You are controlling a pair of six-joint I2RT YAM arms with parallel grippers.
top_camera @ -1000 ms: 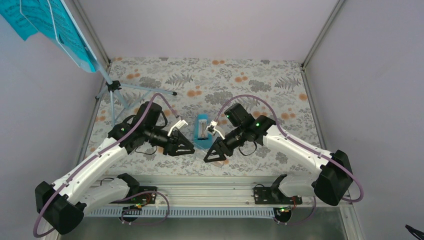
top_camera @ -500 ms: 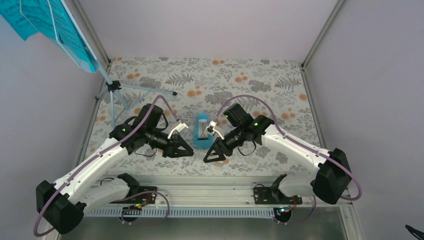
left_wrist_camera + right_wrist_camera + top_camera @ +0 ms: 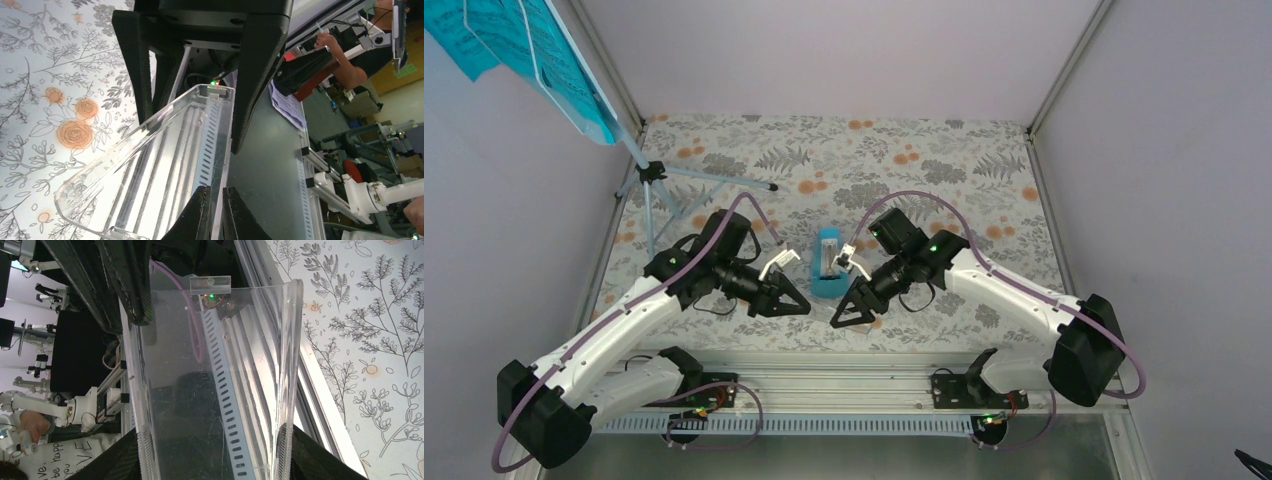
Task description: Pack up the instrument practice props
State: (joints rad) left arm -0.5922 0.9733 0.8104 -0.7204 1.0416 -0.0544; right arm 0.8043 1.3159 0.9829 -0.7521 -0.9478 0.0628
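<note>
Plastic and clear, the bin (image 3: 210,390) was gripped by both arms: left jaws pinched shut on 1 thin wall, right jaws half open, clamped across its width. The blue metronome (image 3: 827,262) lay on the table (image 3: 944,170) between them, with the music stand (image 3: 652,172) far left. Positioning the bin seemed the step in hand; next, the metronome needs loading.

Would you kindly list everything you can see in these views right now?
Cloth: one, grey and orange floral, under everything.
Stand: one, pale blue, far left corner.
Pages: several, turquoise, on the stand.
Metronome: one, blue, whitish face, centre of the cloth.
Container: one, clear, gripped just nearer than the metronome.
Arms: two, white and black, near edge.
Left fingers: two, black, pinching a container wall.
Right fingers: two, black, spanning the container's width.
</note>
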